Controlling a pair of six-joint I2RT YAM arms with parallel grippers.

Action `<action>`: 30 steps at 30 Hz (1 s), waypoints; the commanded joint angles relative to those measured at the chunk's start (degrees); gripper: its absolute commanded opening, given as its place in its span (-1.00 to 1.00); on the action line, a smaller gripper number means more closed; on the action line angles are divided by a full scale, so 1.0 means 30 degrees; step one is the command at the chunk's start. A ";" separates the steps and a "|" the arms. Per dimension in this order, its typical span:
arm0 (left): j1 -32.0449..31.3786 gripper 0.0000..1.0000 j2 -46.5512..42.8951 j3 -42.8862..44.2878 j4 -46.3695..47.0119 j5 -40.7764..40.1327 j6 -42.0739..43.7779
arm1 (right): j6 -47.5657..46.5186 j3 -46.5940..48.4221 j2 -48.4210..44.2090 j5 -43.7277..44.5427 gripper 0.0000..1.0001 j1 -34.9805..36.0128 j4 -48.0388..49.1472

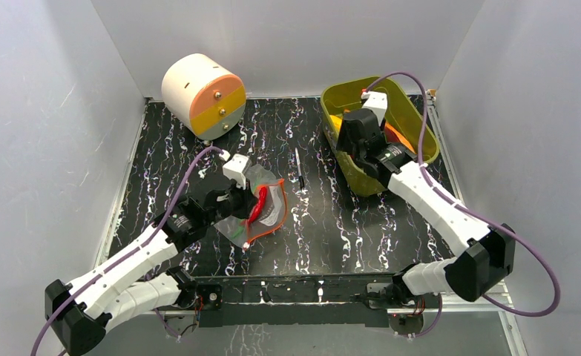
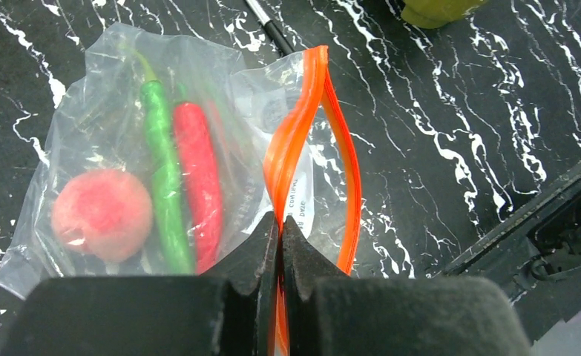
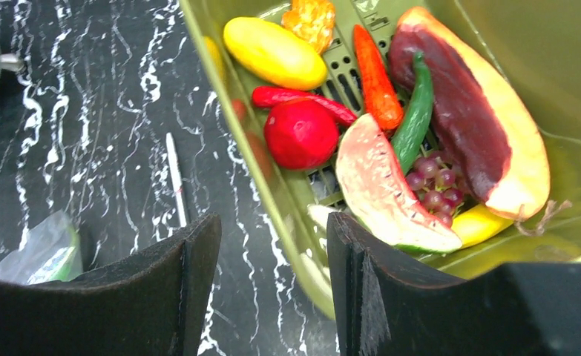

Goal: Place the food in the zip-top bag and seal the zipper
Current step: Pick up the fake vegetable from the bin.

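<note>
The zip-top bag (image 1: 266, 211) lies left of centre, and through its clear plastic (image 2: 109, 96) show a pink peach (image 2: 102, 213), a long green pepper (image 2: 165, 200) and a red chili (image 2: 198, 185). My left gripper (image 2: 280, 222) is shut on the orange-red zipper (image 2: 302, 126) partway along one lip of the mouth; further along, the strip gapes open. More food fills the olive-green tub (image 3: 539, 44): a yellow piece (image 3: 274, 52), a red ball (image 3: 300, 133), a watermelon slice (image 3: 383, 189), a carrot (image 3: 376, 78). My right gripper (image 3: 272, 222) hangs open and empty over the tub's near-left rim.
A thin black stick (image 1: 300, 167) lies between the bag and the tub (image 1: 350, 87). A cream drum with an orange and yellow face (image 1: 202, 93) stands at the back left. White walls close in three sides; a metal rail runs along the front edge.
</note>
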 commanded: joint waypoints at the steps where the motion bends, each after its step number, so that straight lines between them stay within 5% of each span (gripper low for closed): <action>1: -0.0051 -1.00 -0.0569 0.0234 0.0526 0.1323 0.0424 | -0.0992 0.1406 0.0821 -0.0417 0.03 -0.1977 0.1586; 16: -0.0056 -1.00 -0.0286 0.0587 0.0278 0.2377 0.0748 | -0.3073 0.2283 0.4674 -0.2483 0.09 -0.6882 0.2120; 30: -0.0066 -1.00 0.1294 0.1312 0.0368 0.2778 0.0759 | -0.9101 0.5351 1.0050 -1.1430 0.03 -0.8302 0.2897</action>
